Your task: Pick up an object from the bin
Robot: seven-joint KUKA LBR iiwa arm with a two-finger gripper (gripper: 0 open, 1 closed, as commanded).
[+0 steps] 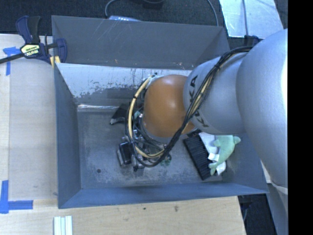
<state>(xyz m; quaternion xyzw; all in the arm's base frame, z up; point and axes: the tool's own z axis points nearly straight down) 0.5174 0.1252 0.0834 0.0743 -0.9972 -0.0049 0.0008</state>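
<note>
Grey metal bin (66, 131), contents L to R, all placed vs. the orange wrist cover (164, 106).

Far L of the cover, the bin floor was bare scuffed metal w/ one small dark speck (99, 170), low & well apart from the cover.

Closer in, a small black angular piece (117, 115) lay on the floor just L of the cover, near the back wall. It sat beside the yellow & black cables (131, 112) that looped off the cover's L edge.

Below-L of the cover hung the gripper (131, 156), down close to the floor w/ the cables bunched round it. From this angle it read as a dark cluster, so I couldn't tell if it was wide or narrow, or whether it held anything. The black angular piece was the nearest loose thing on that side, above the gripper & apart from it.

Below-R of the cover lay a black brush (197, 156), flat on the floor & tilted. One end was tucked near the cover's lower edge, the other pointed toward the front wall.

Just R of the brush & touching it was a pale-green dolphin-shaped toy on a separate white thing (222, 148), exact kind unclear. It lay against the R wall, partly under the arm's silver-grey body (234, 97), which ran off R from the cover.
</note>
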